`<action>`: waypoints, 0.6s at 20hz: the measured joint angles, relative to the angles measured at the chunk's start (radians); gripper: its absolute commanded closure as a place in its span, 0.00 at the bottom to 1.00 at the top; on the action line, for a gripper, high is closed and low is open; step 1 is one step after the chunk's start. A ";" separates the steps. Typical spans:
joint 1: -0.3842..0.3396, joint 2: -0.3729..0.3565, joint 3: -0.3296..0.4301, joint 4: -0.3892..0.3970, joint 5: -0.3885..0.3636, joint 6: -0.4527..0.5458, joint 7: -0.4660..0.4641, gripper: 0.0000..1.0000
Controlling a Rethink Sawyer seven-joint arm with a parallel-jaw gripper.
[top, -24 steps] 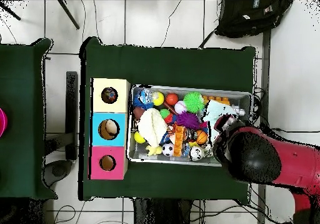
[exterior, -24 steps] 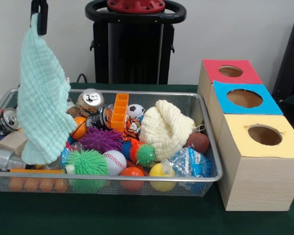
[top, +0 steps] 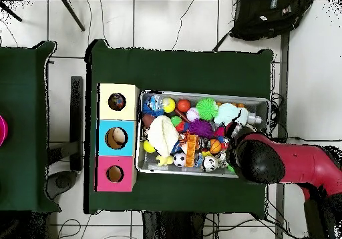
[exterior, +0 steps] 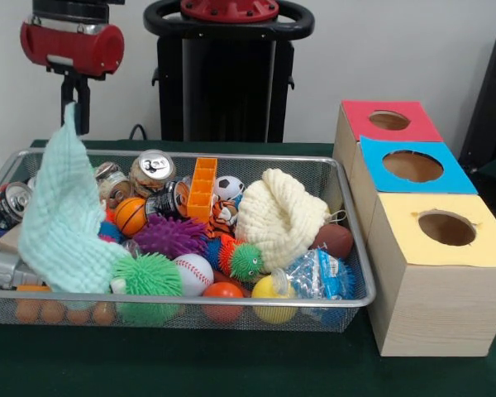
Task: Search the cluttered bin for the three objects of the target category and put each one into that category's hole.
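You are viewing the gripper [exterior: 74, 116] holding the mint cloth's [exterior: 62, 227] top corner. The yellow-surround hole [exterior: 446, 227] is beside the wire bin [exterior: 351, 302], at its opposite end.

Wide silver wire-mesh basket [exterior: 347, 299]: silver-grey.
Waffle-weave cloth [exterior: 62, 227]: mint green.
Knitted cloth bundle [exterior: 279, 217]: cream.
3 card hole surrounds: yellow [exterior: 488, 244], blue [exterior: 450, 179], red [exterior: 360, 122].
Small soccer ball [exterior: 228, 188]: white, black patches.
Table cover [exterior: 231, 364]: dark green.
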 measured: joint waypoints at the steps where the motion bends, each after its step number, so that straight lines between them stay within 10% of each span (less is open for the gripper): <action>1: 0.000 0.010 0.002 -0.002 -0.006 -0.002 0.000 1.00; 12: -0.027 0.116 0.050 -0.033 -0.069 -0.010 0.000 1.00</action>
